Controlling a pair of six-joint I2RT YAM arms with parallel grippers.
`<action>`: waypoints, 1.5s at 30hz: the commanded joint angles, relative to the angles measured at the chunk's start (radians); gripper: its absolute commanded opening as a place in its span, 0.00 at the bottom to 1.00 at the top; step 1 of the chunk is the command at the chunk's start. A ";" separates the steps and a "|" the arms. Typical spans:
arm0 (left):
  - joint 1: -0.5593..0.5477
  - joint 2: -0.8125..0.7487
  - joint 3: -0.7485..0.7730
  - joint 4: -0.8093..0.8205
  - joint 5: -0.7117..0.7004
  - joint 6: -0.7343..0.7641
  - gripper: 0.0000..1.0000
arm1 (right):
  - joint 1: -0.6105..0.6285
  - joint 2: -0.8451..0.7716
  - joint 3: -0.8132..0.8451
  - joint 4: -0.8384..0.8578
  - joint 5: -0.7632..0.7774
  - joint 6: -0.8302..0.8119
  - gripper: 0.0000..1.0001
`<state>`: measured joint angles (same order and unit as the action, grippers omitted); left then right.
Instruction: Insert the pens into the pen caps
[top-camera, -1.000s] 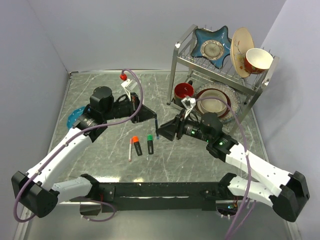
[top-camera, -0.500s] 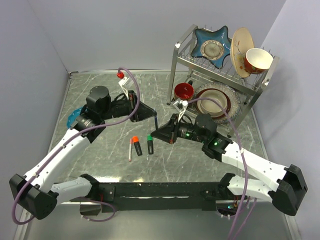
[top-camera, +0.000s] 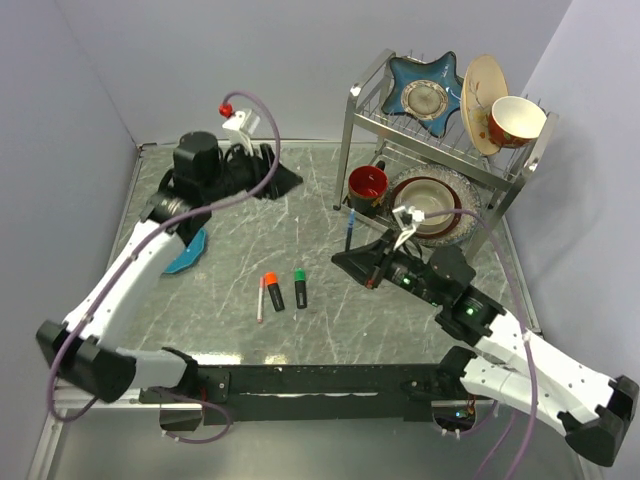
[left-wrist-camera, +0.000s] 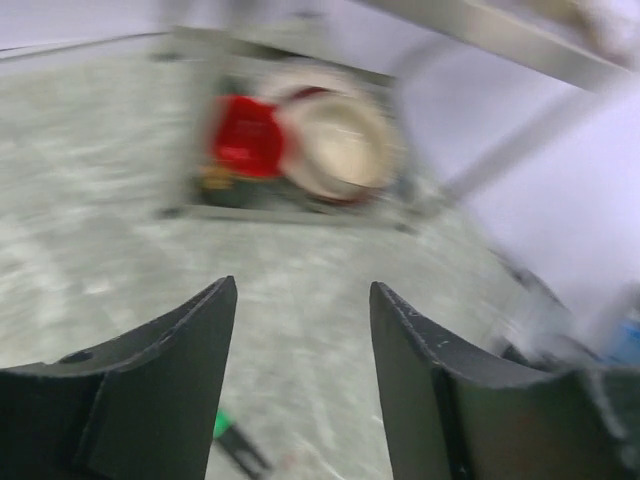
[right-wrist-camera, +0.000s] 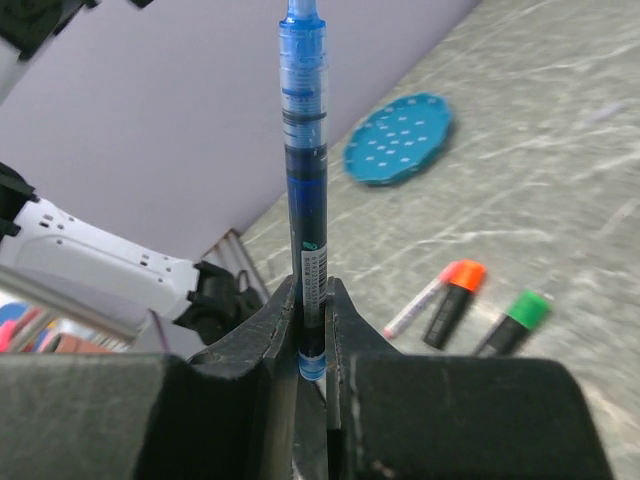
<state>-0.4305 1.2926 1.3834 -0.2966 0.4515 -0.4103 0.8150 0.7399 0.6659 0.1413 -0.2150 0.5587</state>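
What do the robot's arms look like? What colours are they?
The left arm and right arm have white shells and black joints. A purple cable loops along each. The left gripper and right gripper have black wedge-shaped fingers. Tiny green lights glow on the right arm.

Translucent plastic blue pen (right-wrist-camera: 303, 180), glossy marbled table (top-camera: 300, 215)

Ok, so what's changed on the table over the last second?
The left gripper drew away from the blue pen and moved back a little toward the far wall; it is open and empty. The right gripper closed on the pen and carried it right, toward the dish rack. The orange marker, green marker and white pen stayed put.
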 joint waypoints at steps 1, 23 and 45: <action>0.067 0.149 0.092 -0.098 -0.280 0.097 0.57 | 0.004 -0.072 0.008 -0.091 0.109 -0.060 0.00; 0.162 0.912 0.485 -0.122 -0.484 0.272 0.40 | 0.003 -0.240 -0.015 -0.178 0.203 -0.178 0.00; 0.162 1.018 0.404 -0.108 -0.491 0.315 0.34 | 0.006 -0.224 -0.002 -0.183 0.207 -0.186 0.00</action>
<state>-0.2661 2.3066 1.8183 -0.4084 -0.0334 -0.1089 0.8158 0.5209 0.6487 -0.0654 -0.0235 0.3836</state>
